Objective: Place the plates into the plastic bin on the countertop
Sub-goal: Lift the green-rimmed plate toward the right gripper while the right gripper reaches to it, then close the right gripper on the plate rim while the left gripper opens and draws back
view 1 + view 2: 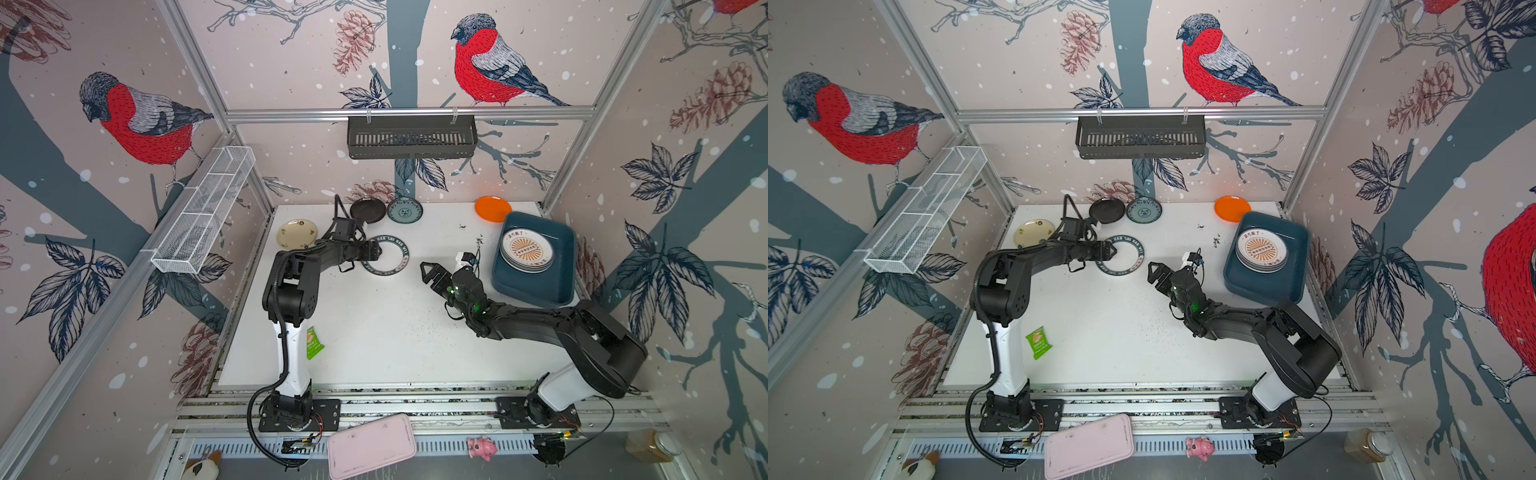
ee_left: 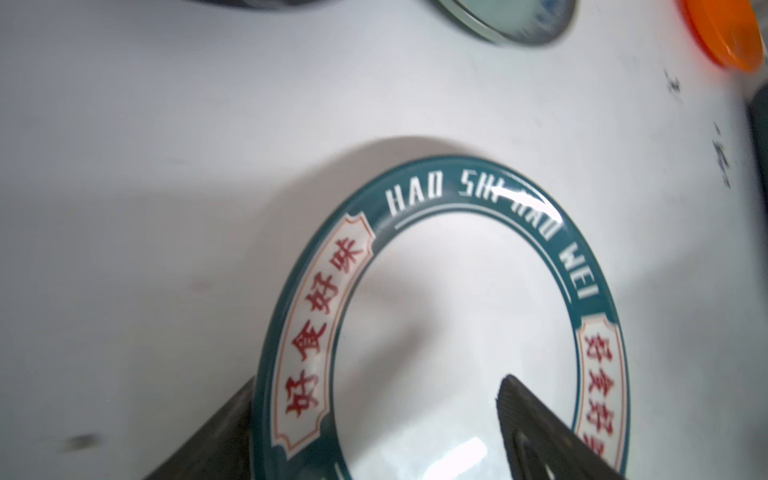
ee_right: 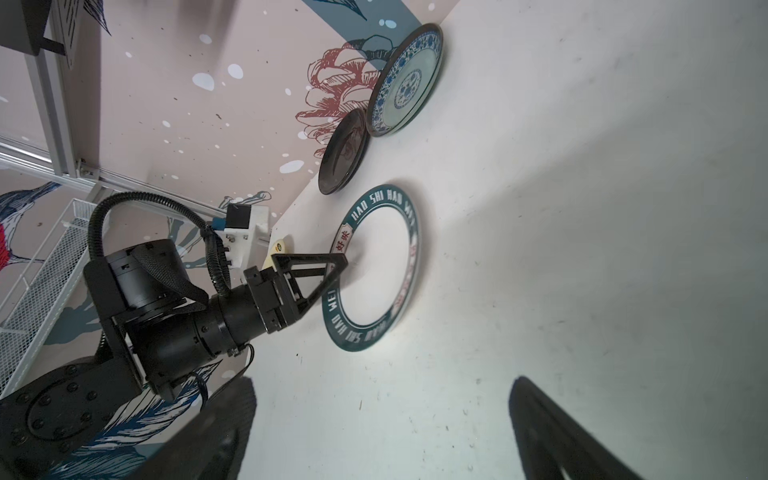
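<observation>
As the ringed plate (image 1: pixel 392 257) lies flat, left claw (image 1: pixel 376 250) straddles its rim, open; right claw (image 1: pixel 426 270) open, empty, near plastic bin (image 1: pixel 536 291).

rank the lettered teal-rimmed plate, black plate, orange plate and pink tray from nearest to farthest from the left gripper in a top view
1. lettered teal-rimmed plate: mid-table; the left gripper straddles its rim.
2. black plate: back edge, just behind the gripper.
3. orange plate: back right corner.
4. pink tray: off the table, past the front rails.
</observation>
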Controlling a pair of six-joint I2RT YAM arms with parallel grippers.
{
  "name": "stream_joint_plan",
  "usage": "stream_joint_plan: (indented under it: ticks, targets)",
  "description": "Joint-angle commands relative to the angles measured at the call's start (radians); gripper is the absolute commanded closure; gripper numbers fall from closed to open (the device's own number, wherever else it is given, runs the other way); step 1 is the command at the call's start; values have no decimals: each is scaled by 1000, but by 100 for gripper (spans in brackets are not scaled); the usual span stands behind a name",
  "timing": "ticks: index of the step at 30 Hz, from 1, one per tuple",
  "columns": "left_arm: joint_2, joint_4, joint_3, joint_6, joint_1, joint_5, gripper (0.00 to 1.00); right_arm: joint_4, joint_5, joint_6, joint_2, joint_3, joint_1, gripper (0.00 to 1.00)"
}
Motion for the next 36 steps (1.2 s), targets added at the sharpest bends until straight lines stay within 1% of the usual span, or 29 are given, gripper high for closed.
stream_joint_plan:
  ticks: [1, 3, 5, 8, 11, 14, 18, 22, 24, 28, 36]
  targets:
    - [0, -205, 32, 36, -77, -9, 14, -107, 31, -31, -16, 8, -22, 4]
    - [-18, -218, 34, -16, -82, 13, 14, -136, 36, -32, -15, 12, -42, 4]
    - [-70, -217, 18, -60, -80, 26, 15, -166, 36, -34, -8, 19, -62, 4]
    - [-185, -266, 5, -134, -80, -27, 14, -179, 23, -40, 13, 27, -92, 5]
    - [-329, -306, -64, -173, -76, -1, 13, -190, -7, -63, 48, 56, -112, 6]
    - [-534, -273, -203, -198, -71, 49, 13, -233, -18, -85, 85, 101, -120, 8]
    - [-815, -214, -360, -217, -70, 72, 8, -275, -18, -103, 120, 143, -127, 8]
    - [-1052, -106, -503, -216, -69, 66, 4, -325, -16, -100, 154, 178, -145, 10]
    - [-1132, -97, -537, -202, -67, 39, 4, -345, -7, -97, 164, 186, -149, 11]
    - [-1200, -128, -552, -163, -67, 42, 4, -360, 2, -93, 191, 209, -155, 13]
    - [-1247, -100, -615, -159, -67, 32, 4, -426, 17, -87, 284, 309, -160, 20]
